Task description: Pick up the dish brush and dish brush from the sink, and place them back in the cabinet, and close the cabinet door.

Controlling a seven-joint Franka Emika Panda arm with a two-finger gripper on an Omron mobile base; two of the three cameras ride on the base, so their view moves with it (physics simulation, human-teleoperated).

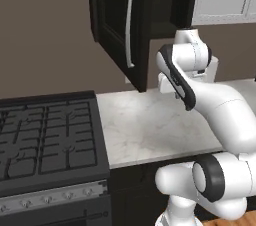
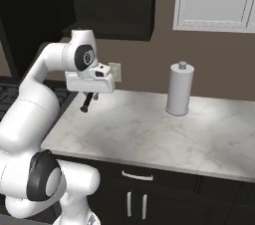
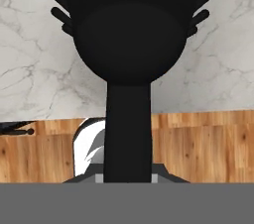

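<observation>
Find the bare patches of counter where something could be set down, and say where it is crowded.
The counter lies bare from the stove side across to the paper towel roll, and again right of the roll. It is crowded at the back left, where the claw holds the black brush beneath the cabinet and its open door.

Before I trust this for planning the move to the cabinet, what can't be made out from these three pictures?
- Gripper fingertips: hand view, hidden behind the all-black dish brush they clamp; right base view, the gripper is tucked under the white hand.
- Black wall cabinet interior: left base view, too dark to read; its top is cut by the edge.
- Tall black cabinet door: top cut off by the edge, left base view.
</observation>
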